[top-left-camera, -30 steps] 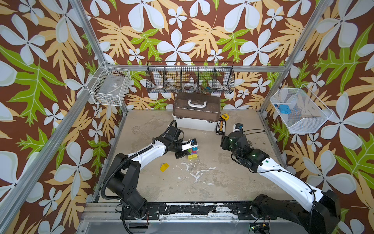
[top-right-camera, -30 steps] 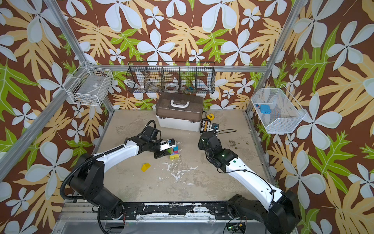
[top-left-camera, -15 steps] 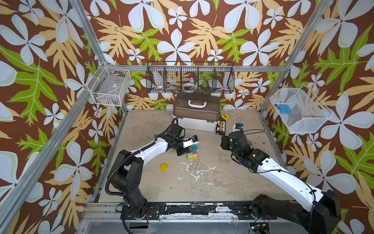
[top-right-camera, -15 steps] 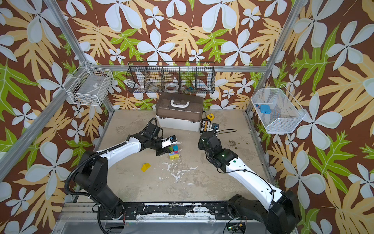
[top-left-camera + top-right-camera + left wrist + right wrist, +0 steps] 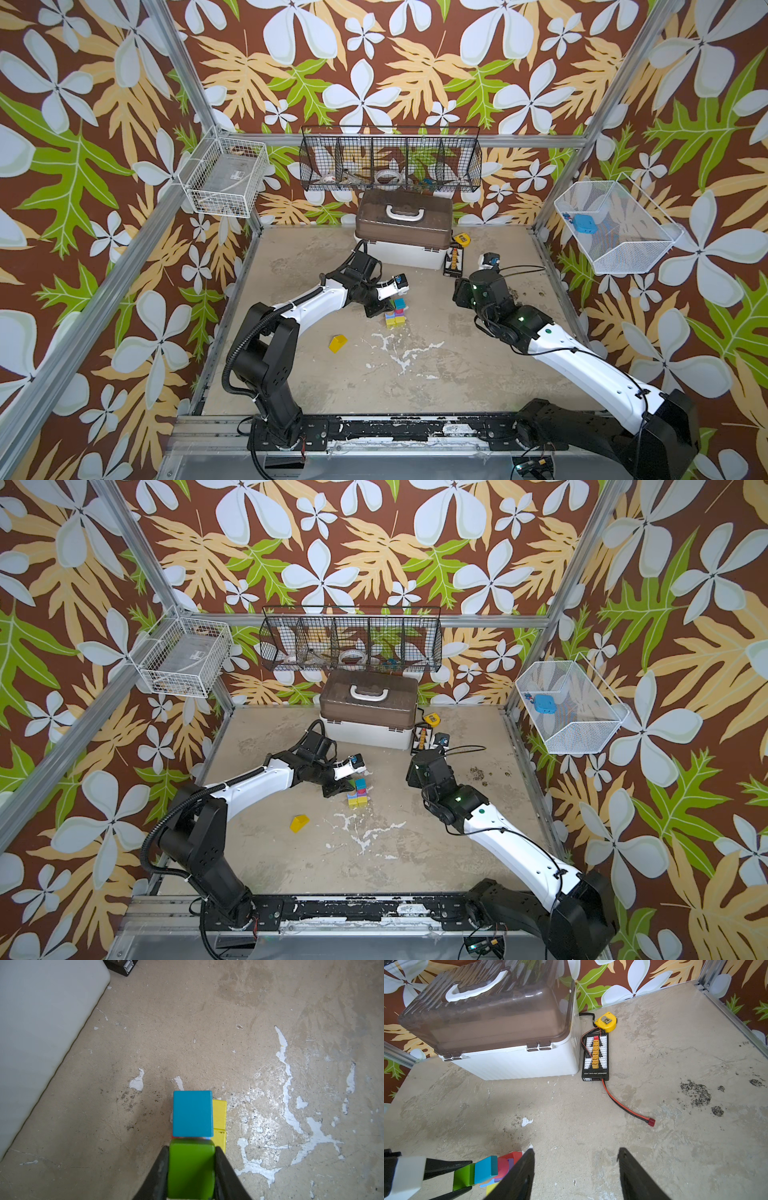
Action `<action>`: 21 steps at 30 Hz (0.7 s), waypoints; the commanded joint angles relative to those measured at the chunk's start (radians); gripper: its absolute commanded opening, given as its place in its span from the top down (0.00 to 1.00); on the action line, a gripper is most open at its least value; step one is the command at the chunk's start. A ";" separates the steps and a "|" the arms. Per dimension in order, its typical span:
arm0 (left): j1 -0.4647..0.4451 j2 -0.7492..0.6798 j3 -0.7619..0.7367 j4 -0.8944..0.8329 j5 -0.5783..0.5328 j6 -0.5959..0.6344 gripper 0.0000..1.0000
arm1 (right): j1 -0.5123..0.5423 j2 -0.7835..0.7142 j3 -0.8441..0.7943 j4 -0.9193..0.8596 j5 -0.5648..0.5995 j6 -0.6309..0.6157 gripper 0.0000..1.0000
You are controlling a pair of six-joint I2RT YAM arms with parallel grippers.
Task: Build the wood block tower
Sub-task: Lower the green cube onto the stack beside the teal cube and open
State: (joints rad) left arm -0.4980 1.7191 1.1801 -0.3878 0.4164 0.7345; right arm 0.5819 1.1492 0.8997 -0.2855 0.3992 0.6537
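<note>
Caution: left tool grips green block; nudging teal block may topple tower (right tool half-open, empty).

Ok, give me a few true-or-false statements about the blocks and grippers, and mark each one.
1. The left gripper is shut on a green block. True.
2. The right gripper holds a block. False: its jaws stand open with nothing between them.
3. The yellow wedge sits on top of the stack. False: it lies alone on the table, apart from the stack.
4. The white box at the back has its brown lid on. True.
</note>
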 commanded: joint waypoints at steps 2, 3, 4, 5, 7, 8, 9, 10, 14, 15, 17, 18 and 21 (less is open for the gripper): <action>0.003 0.007 0.011 -0.012 0.010 -0.004 1.00 | 0.001 -0.005 0.008 0.002 0.013 0.003 0.36; 0.003 0.009 0.013 -0.014 0.011 -0.004 1.00 | 0.001 -0.005 0.008 0.002 0.013 0.002 0.36; 0.003 0.011 0.016 -0.017 0.012 -0.004 1.00 | 0.001 -0.005 0.008 0.000 0.013 0.002 0.36; 0.003 0.013 0.016 -0.019 0.012 -0.004 1.00 | 0.001 -0.006 0.009 0.000 0.015 0.002 0.36; 0.003 0.018 0.019 -0.021 0.014 -0.006 1.00 | 0.001 -0.006 0.007 0.001 0.014 0.003 0.36; 0.003 0.020 0.021 -0.022 0.015 -0.006 1.00 | 0.001 -0.006 0.007 0.002 0.014 0.002 0.36; 0.003 0.023 0.024 -0.025 0.015 -0.006 1.00 | 0.001 -0.005 0.008 0.001 0.013 0.003 0.36; 0.003 0.026 0.026 -0.026 0.015 -0.006 1.00 | 0.001 -0.005 0.008 0.000 0.013 0.002 0.36; 0.003 0.032 0.030 -0.029 0.015 -0.006 1.00 | 0.000 -0.005 0.008 0.002 0.013 0.002 0.36; 0.003 0.034 0.030 -0.029 0.015 -0.006 1.00 | 0.000 -0.005 0.010 0.001 0.013 0.003 0.36; 0.003 0.038 0.034 -0.032 0.015 -0.006 1.00 | 0.001 -0.005 0.009 0.001 0.013 0.003 0.36; 0.003 0.040 0.036 -0.034 0.014 -0.006 1.00 | 0.001 -0.005 0.008 0.002 0.013 0.002 0.36; 0.003 0.042 0.039 -0.037 0.015 -0.006 0.98 | 0.001 -0.005 0.008 0.000 0.013 0.003 0.36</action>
State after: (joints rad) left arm -0.4980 1.7584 1.2118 -0.4053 0.4198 0.7307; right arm 0.5819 1.1469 0.9009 -0.2855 0.3992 0.6537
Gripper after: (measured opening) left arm 0.329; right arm 0.643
